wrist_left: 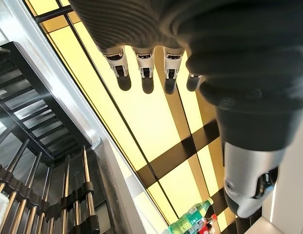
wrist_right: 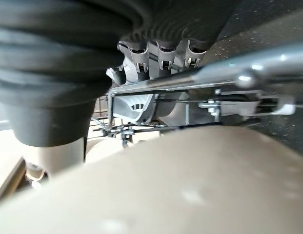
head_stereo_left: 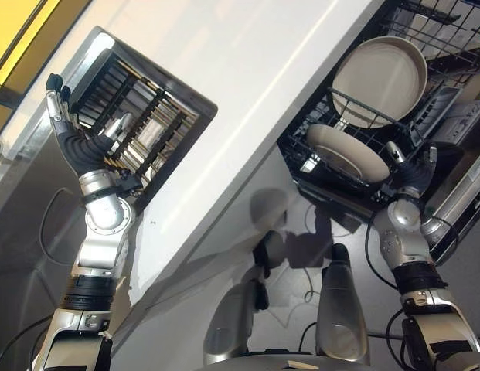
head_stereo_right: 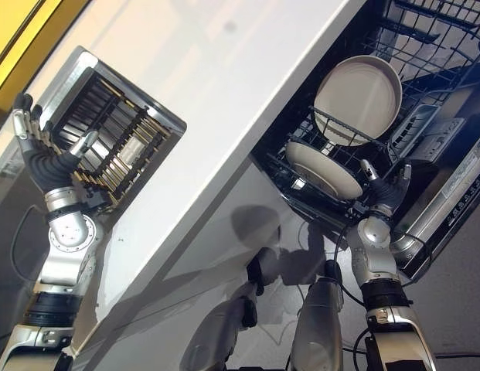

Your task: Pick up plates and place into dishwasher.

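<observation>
Two beige plates stand in the open dishwasher's black wire rack (head_stereo_left: pixel 448 37): a large one (head_stereo_left: pixel 379 77) leaning upright and a lower one (head_stereo_left: pixel 346 151) tilted in front of it. My right hand (head_stereo_left: pixel 413 176) sits just right of the lower plate's rim, fingers straight and open, thumb by the plate's edge. In the right wrist view that plate (wrist_right: pixel 190 185) spreads close under the hand's fingers (wrist_right: pixel 163 56), which reach over a metal rack rail (wrist_right: pixel 214 80). My left hand (head_stereo_left: pixel 76 143) is raised open and empty beside the drying rack (head_stereo_left: pixel 143 127) at the left.
A white counter (head_stereo_left: pixel 247 93) runs between the drying rack and the dishwasher. The drying rack's dark rods (wrist_left: pixel 39 146) hold no plate that I can see. The dishwasher's door (head_stereo_left: pixel 464 205) hangs open at the right. A green bottle (wrist_left: pixel 190 222) stands beyond the left hand.
</observation>
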### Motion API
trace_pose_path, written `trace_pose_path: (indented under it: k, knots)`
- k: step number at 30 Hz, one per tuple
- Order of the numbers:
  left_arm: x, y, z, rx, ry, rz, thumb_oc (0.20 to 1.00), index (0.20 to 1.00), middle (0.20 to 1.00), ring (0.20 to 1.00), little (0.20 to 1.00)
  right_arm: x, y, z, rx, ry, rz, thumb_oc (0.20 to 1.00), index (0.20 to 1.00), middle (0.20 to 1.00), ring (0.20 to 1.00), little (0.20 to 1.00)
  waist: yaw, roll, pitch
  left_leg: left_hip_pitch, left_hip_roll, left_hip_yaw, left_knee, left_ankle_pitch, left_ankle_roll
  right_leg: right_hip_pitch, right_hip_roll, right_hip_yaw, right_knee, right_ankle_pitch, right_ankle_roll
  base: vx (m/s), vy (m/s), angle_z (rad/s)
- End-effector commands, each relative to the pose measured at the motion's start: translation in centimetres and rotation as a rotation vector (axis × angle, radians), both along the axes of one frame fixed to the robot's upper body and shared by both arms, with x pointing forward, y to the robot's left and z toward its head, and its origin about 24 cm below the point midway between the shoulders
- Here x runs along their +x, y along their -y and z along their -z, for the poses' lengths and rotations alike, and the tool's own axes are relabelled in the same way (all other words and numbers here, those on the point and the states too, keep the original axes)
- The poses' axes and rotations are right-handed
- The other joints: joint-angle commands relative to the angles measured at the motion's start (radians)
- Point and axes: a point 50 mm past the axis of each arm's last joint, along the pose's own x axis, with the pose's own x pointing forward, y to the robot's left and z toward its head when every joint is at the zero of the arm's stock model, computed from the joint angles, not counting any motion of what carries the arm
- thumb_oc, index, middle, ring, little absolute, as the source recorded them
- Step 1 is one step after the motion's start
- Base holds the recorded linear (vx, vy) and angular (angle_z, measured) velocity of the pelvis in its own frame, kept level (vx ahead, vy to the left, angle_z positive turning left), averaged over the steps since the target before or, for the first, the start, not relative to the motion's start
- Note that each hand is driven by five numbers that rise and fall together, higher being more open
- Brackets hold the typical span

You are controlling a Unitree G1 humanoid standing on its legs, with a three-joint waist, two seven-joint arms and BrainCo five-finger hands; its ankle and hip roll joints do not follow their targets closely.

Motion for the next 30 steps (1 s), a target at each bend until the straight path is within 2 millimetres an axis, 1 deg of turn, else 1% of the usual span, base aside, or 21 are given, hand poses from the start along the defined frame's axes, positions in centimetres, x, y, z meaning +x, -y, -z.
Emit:
trace_pose_path:
  k: [1, 4, 5, 6, 7, 11, 13, 15, 18, 21, 30]
  knots:
    - [0.7, 1.2, 0.3, -0.083, 0.030, 0.015, 1.000, 1.000, 1.000, 1.000, 1.000, 0.8, -1.3, -4.0, 0.023, 0.227, 0.014, 1.000, 1.000, 1.000, 1.000, 1.000, -0.024, -0.058, 0.072, 0.038, 0.065, -0.020, 0.186, -0.145, -0.057, 0.095, -0.088, -0.004, -0.306, 0.232, -0.013, -0.01, -0.056, 0.04]
    - [0.5, 1.5, 0.5, -0.084, 0.038, 0.014, 1.000, 1.000, 1.000, 1.000, 1.000, 0.6, -1.0, -4.5, -0.018, 0.238, 0.018, 1.000, 1.000, 1.000, 1.000, 1.000, -0.025, -0.055, 0.074, 0.001, 0.057, -0.037, 0.284, -0.137, -0.066, 0.086, -0.078, -0.018, -0.279, 0.214, -0.036, 0.02, -0.011, 0.09]
    - [0.3, 1.7, 0.8, -0.091, 0.035, 0.019, 1.000, 1.000, 1.000, 1.000, 1.000, 0.6, -0.9, -4.9, -0.039, 0.245, 0.018, 1.000, 1.000, 1.000, 1.000, 1.000, -0.024, -0.049, 0.074, -0.030, 0.056, -0.037, 0.321, -0.125, -0.071, 0.076, -0.077, -0.028, -0.260, 0.201, -0.044, 0.02, 0.063, 0.16]
    - [0.3, 1.8, 0.9, -0.095, 0.035, 0.023, 1.000, 1.000, 1.000, 1.000, 1.000, 0.7, -0.9, -5.4, -0.046, 0.254, 0.013, 1.000, 1.000, 1.000, 1.000, 1.000, -0.026, -0.044, 0.074, -0.049, 0.058, -0.025, 0.329, -0.131, -0.068, 0.063, -0.078, -0.034, -0.240, 0.192, -0.045, 0.00, 0.123, 0.23]
    - [0.2, 1.9, 0.9, -0.094, 0.039, 0.026, 1.000, 1.000, 1.000, 1.000, 1.000, 0.7, -1.0, -5.8, -0.049, 0.268, 0.008, 1.000, 1.000, 1.000, 1.000, 1.000, -0.026, -0.043, 0.074, -0.053, 0.059, -0.010, 0.313, -0.159, -0.051, 0.041, -0.083, -0.032, -0.209, 0.184, -0.042, -0.01, 0.142, 0.26]
    - [0.3, 2.7, 0.2, -0.060, 0.050, 0.053, 1.000, 1.000, 1.000, 1.000, 1.000, 0.9, -2.0, -7.0, -0.061, 0.323, -0.022, 1.000, 1.000, 1.000, 1.000, 1.000, -0.007, -0.054, 0.074, -0.086, 0.032, -0.004, 0.326, -0.185, -0.034, 0.002, -0.101, -0.025, -0.169, 0.174, -0.032, 0.01, 0.105, 0.16]
    - [0.5, 2.7, -0.2, -0.054, 0.050, 0.048, 1.000, 1.000, 1.000, 1.000, 1.000, 1.1, -2.5, -7.7, -0.079, 0.340, -0.064, 1.000, 1.000, 1.000, 1.000, 1.000, 0.000, -0.053, 0.074, -0.101, 0.019, -0.001, 0.350, -0.197, -0.027, -0.017, -0.121, -0.022, -0.141, 0.173, -0.024, 0.08, 0.163, 0.19]
    - [0.5, 2.6, -0.3, -0.055, 0.040, 0.048, 1.000, 1.000, 1.000, 1.000, 1.000, 1.4, -3.0, -8.5, -0.111, 0.345, -0.116, 1.000, 1.000, 1.000, 1.000, 1.000, 0.006, -0.045, 0.074, -0.115, 0.007, 0.000, 0.372, -0.209, -0.020, -0.037, -0.141, -0.012, -0.115, 0.172, -0.014, 0.12, 0.222, 0.10]
    - [0.3, 2.7, -0.1, -0.065, 0.034, 0.053, 1.000, 1.000, 1.000, 1.000, 1.000, 1.7, -3.9, -9.6, -0.166, 0.354, -0.179, 1.000, 1.000, 1.000, 1.000, 1.000, 0.013, -0.032, 0.074, -0.129, -0.010, 0.006, 0.397, -0.229, -0.011, -0.058, -0.170, 0.007, -0.096, 0.178, -0.005, 0.13, 0.224, 0.09]
    - [0.1, 3.0, 0.2, -0.066, 0.029, 0.064, 1.000, 1.000, 1.000, 1.000, 1.000, 2.0, -4.9, -10.1, -0.185, 0.363, -0.225, 1.000, 1.000, 1.000, 1.000, 1.000, 0.025, -0.024, 0.074, -0.135, -0.026, 0.009, 0.415, -0.247, -0.007, -0.062, -0.194, 0.019, -0.091, 0.191, -0.004, 0.13, 0.166, 0.09]
    - [-0.3, 3.1, 0.6, -0.057, 0.013, 0.092, 1.000, 1.000, 1.000, 1.000, 1.000, 2.6, -7.1, -11.7, -0.226, 0.394, -0.312, 1.000, 1.000, 1.000, 1.000, 1.000, 0.066, -0.026, 0.074, -0.156, -0.060, 0.008, 0.457, -0.289, 0.002, -0.061, -0.254, 0.017, -0.114, 0.246, 0.003, 0.10, 0.089, 0.01]
